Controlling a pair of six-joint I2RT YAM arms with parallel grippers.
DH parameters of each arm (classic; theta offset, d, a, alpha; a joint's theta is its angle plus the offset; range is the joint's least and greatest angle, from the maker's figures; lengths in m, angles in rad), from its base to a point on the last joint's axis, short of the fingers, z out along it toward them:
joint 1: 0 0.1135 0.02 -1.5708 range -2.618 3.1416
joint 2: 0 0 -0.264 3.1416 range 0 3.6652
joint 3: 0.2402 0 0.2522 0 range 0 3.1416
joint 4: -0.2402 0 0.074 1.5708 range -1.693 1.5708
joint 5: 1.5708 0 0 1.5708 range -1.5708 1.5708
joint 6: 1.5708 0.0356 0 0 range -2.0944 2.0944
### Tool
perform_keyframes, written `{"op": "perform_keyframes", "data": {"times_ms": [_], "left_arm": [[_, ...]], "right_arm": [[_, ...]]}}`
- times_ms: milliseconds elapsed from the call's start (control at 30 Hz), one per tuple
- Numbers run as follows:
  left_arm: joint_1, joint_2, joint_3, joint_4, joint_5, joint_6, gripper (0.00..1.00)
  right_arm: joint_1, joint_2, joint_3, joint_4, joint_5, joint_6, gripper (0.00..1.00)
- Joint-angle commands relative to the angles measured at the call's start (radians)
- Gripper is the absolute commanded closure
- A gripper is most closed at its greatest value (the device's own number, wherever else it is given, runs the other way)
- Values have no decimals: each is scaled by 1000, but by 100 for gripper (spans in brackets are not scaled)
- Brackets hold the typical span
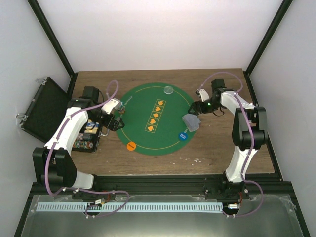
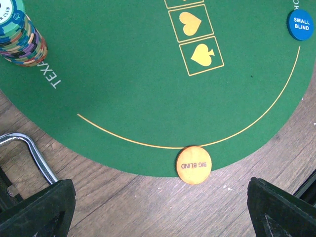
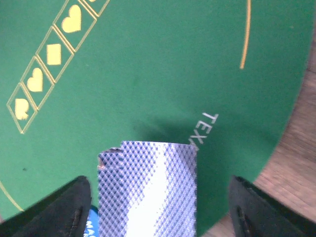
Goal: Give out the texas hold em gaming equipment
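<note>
A stack of grey-blue-backed playing cards (image 3: 148,192) lies on the right side of the green mat (image 1: 143,106), its corner near the blue disc (image 3: 90,224). My right gripper (image 3: 158,217) is open around the cards, with a gap on each side. From above, the cards (image 1: 191,122) sit just below the right gripper (image 1: 198,111). The blue disc (image 1: 182,136), orange disc (image 1: 131,146) and clear disc (image 1: 169,90) lie at the mat's rim. My left gripper (image 2: 160,212) is open and empty above the wood near the orange disc (image 2: 193,165). The blue disc (image 2: 300,24) shows there too.
A stack of poker chips (image 2: 19,37) stands on the mat's left edge. A chip rack (image 1: 89,136) with a chrome handle (image 2: 29,148) sits by the left arm. An open black case (image 1: 42,108) lies at far left. Black frame posts bound the table.
</note>
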Motion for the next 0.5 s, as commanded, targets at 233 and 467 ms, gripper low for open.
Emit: {"op": "perform_keyframes", "data": {"times_ms": [233,467], "left_arm": [[1,8,-5,-8,17,6,4],[1,3,-5,-12,18,9,3]], "right_arm": [[82,-164,-75,54,172,101,0],[97,-128,-108,51,239,115,0]]}}
